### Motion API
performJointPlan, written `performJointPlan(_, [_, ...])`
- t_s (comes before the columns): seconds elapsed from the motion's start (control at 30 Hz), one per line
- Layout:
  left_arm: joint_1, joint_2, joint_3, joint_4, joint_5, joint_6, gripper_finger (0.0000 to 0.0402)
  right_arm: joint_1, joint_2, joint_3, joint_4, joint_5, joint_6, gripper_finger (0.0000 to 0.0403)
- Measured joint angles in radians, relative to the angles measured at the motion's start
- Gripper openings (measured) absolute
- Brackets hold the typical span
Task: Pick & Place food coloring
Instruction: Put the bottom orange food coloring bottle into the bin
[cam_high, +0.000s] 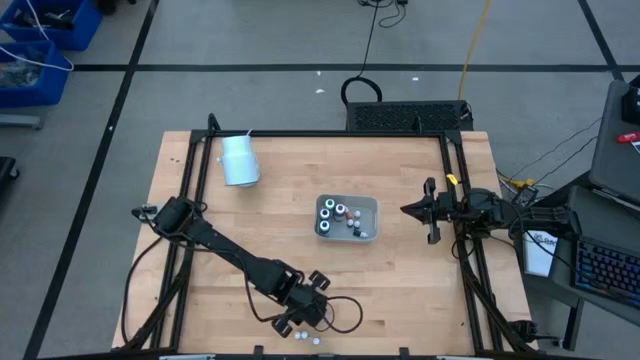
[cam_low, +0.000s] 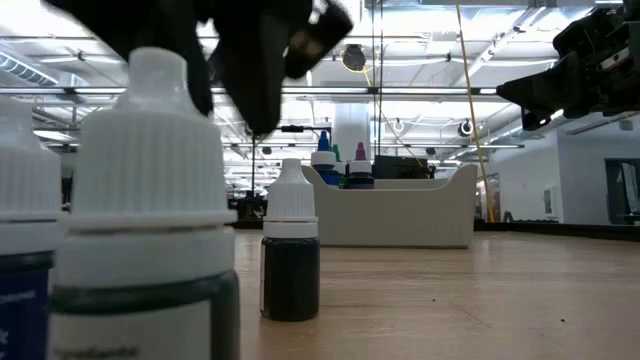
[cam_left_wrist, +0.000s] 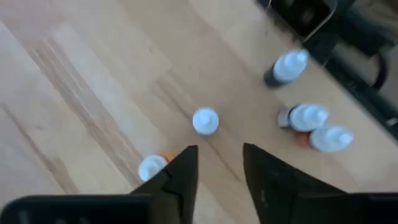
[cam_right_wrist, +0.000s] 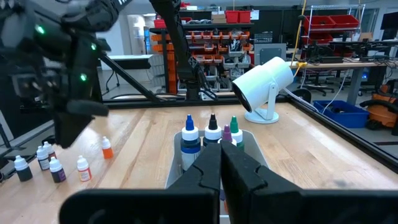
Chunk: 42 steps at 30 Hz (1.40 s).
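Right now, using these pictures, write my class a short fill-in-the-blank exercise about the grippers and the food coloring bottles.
1. The left gripper hovers over loose bottles with its fingers ____.
2. The right gripper has its fingers ____.
3. Several bottles stand inside the gray ____ at mid-table.
4. The loose bottles have ____ caps.

Missing words: open; shut; tray; white

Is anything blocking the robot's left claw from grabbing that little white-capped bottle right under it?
Nothing visible does. The left gripper hangs open above the loose bottles, and the white-capped bottle stands just ahead of its fingertips with only bare table between. The other bottles sit off to the sides.
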Motion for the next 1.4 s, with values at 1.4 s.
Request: performJointPlan(1.4, [0.028, -0.003, -0.060, -0.217, -0.050, 0.003, 0.0098, 0.000, 0.000, 0.000, 0.000, 0.000, -0.004, 0.0000])
